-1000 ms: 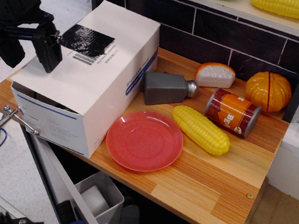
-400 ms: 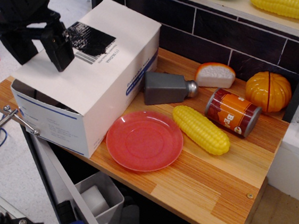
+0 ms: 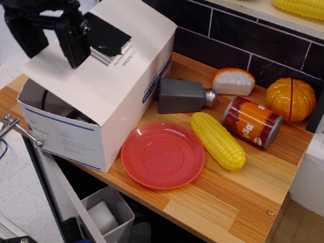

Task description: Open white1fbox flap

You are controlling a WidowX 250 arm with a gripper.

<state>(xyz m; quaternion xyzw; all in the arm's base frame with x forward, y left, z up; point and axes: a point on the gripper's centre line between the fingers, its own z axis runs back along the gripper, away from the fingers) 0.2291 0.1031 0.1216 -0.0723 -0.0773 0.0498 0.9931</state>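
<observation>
While tilted above the white1fbox [image 3: 85, 131], flap [image 3: 106, 69] in open hand [image 3: 53, 39].

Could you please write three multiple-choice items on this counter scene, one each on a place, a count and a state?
1. What lies directly right of the red plate?
A. corn cob
B. spoon
C. cup

2. How many corn cobs show in all?
A. one
B. two
C. four

3. How is the flap of the white box?
A. taped flat
B. torn off
C. lifted at the front

Key: 1 A, the cob adjoins the plate's right rim. 2 B, one on the counter, one on the shelf. 3 C, a dark gap shows beneath it, by the end effector.
</observation>
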